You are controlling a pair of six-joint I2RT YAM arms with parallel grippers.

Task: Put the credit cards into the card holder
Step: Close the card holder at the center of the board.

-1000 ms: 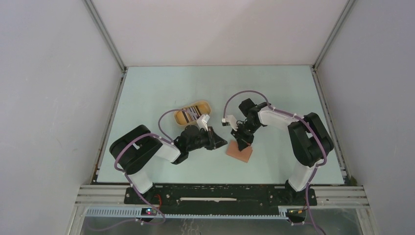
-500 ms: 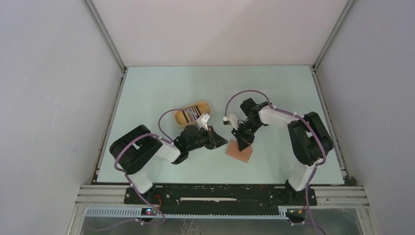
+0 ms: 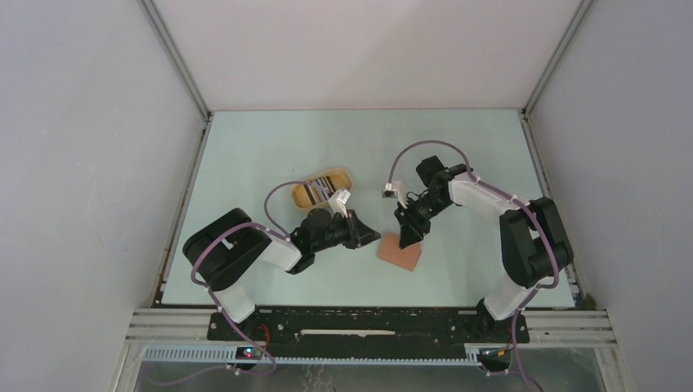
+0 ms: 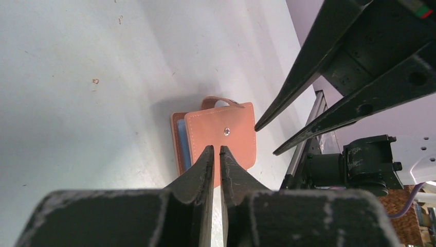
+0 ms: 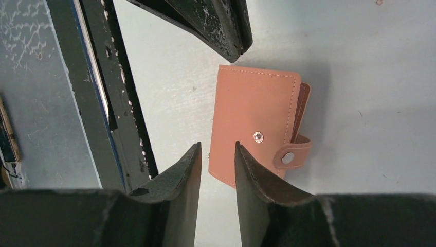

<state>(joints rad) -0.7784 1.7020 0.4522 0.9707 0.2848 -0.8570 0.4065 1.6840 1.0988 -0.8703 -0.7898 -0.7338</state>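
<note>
**Right gripper risen off card holder, jaws parted**

Left gripper: fingers almost pressed together, empty, tips just beside the holder. Card holder: flat on the table between both grippers, snap tab undone. Right gripper: spread, empty, above it.

Left arm: stretched low, reaching inward.
Left fingers: nearly together, thin slit, empty.
Right arm: elbow outward, wrist pitched down.
Right fingers: parted, empty.
</note>
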